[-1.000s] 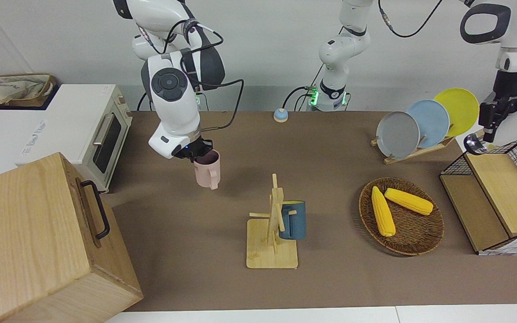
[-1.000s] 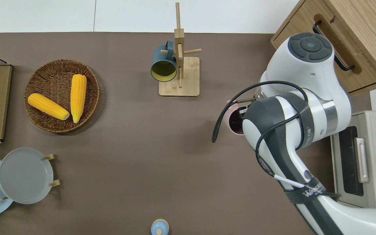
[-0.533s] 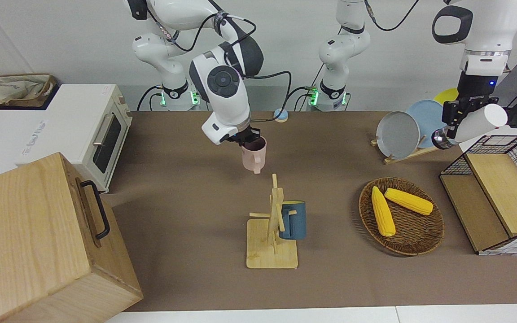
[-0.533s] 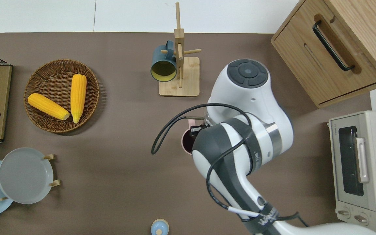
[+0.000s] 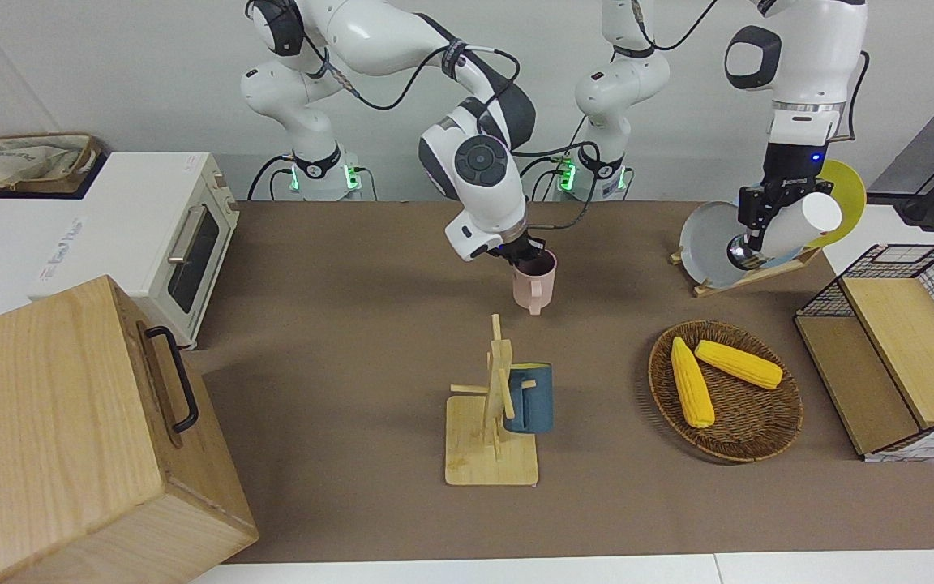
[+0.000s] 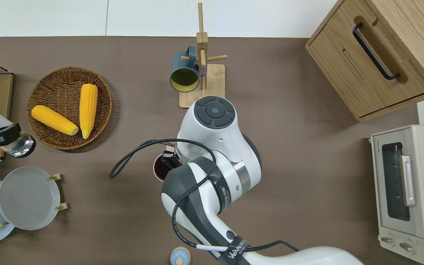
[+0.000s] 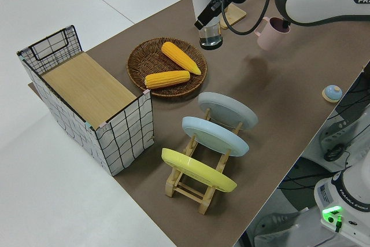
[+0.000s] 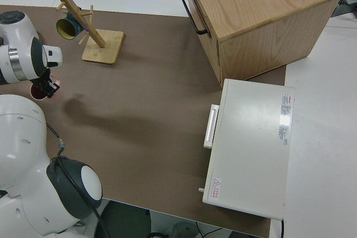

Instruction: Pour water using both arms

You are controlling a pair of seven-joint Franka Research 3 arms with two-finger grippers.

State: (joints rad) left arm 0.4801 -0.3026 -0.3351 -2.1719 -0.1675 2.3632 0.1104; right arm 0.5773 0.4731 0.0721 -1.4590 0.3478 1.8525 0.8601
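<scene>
The right gripper's (image 5: 525, 253) fingers are closed on the rim of a pink mug (image 5: 534, 282), one finger inside its dark mouth, and the mug hangs upright in the air with its handle turned away from the robots. In the overhead view the mug (image 6: 159, 167) is over bare bench (image 6: 289, 154), with the gripper covering part of it.

The left gripper's (image 5: 755, 217) fingers are clamped around a white bottle (image 5: 791, 225) with a shiny steel base, held tilted, its base lower. In the overhead view the bottle (image 6: 4, 138) is over the bench edge at the left arm's end, between the basket and the plates.

Under and around the mug: a bamboo mug tree (image 5: 495, 405) stands farther from the robots, a dark blue mug (image 5: 529, 397) with a yellow inside hanging on one peg. A small blue bell (image 6: 180, 255) sits close to the robots.

A round woven wicker basket (image 5: 747, 438) holds two yellow corn cobs (image 5: 691, 381), touching at one end. A wooden rack holds three plates (image 7: 219, 137) on edge: grey, blue, yellow. A wire crate (image 5: 929, 341) with a wooden top sits at the left arm's end.

At the right arm's end stand a cream toaster oven (image 5: 151, 235) and a pale wooden box (image 5: 70, 438) with a black handle.
</scene>
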